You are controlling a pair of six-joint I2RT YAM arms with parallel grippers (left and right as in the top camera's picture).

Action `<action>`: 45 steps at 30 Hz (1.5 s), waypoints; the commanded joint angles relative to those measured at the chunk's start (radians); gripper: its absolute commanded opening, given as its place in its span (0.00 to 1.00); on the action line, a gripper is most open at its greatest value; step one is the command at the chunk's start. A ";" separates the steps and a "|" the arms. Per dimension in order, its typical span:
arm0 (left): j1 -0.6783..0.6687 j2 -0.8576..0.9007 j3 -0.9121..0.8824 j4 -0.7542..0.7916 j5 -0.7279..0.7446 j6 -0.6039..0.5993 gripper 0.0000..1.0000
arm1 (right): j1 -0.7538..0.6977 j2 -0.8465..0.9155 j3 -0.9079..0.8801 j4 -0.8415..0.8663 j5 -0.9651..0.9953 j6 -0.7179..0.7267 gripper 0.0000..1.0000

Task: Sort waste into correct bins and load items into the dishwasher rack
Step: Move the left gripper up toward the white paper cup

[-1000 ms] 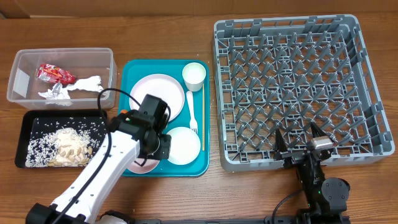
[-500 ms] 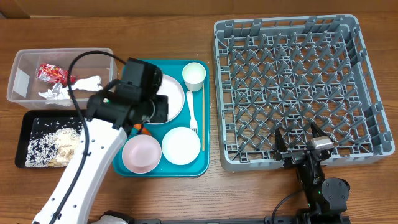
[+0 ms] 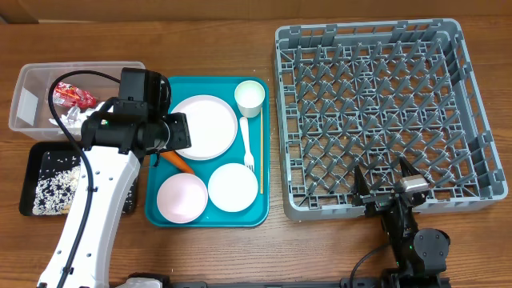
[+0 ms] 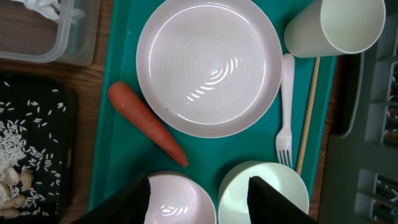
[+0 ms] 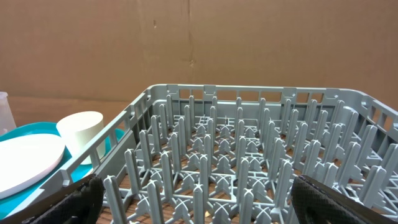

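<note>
Left gripper has swung up and left from over the pink bowl. Its jaws have gone from closed to half spread, with nothing between them. The carrot now lies exposed on the teal tray, just beside the plate. Dropped or placed: can't tell. It is in neither bin, so it likely needs re-picking for the black tray. Right gripper is wide and empty at the dishwasher rack.

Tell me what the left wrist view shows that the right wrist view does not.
Only the left wrist view: the carrot, fork, chopstick, a pale-pink bowl, a white bowl, and the black tray with rice. Only the right wrist view: the peg rows across the dishwasher rack and the cardboard wall behind it. Both: the plate, the cup, the teal tray, and part of the rack's edge.
</note>
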 commanded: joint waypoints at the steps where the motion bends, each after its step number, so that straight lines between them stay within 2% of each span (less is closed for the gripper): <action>1: 0.005 0.013 0.002 0.000 -0.082 -0.072 0.49 | -0.003 -0.007 -0.011 0.004 -0.005 0.003 1.00; 4: 0.005 0.024 -0.024 -0.008 -0.165 -0.185 0.47 | -0.003 -0.007 -0.011 0.004 -0.005 0.004 1.00; 7: 0.005 0.036 -0.039 -0.011 -0.141 -0.199 0.43 | -0.003 -0.007 -0.011 0.004 -0.005 0.004 1.00; 10: 0.003 0.039 -0.039 -0.036 -0.093 -0.172 0.20 | -0.003 -0.007 -0.011 0.004 -0.005 0.004 1.00; 12: 0.003 0.039 -0.039 -0.051 -0.040 -0.107 0.18 | -0.003 -0.007 -0.011 0.004 -0.005 0.004 1.00; 18: 0.003 0.039 -0.039 -0.087 0.053 -0.085 0.21 | -0.003 -0.007 -0.011 0.004 -0.005 0.004 1.00; 27: 0.003 0.039 -0.058 -0.103 0.050 -0.068 0.25 | -0.003 -0.007 -0.011 0.004 -0.005 0.004 1.00; 34: 0.003 0.050 -0.099 0.084 0.023 -0.078 0.36 | -0.003 -0.007 -0.011 0.004 -0.005 0.004 1.00; 38: 0.005 0.069 -0.098 0.208 -0.068 -0.070 0.49 | -0.003 -0.007 -0.011 0.004 -0.005 0.004 1.00; 45: 0.003 0.167 -0.098 0.324 -0.070 -0.034 0.49 | -0.003 -0.007 -0.011 0.004 -0.005 0.004 1.00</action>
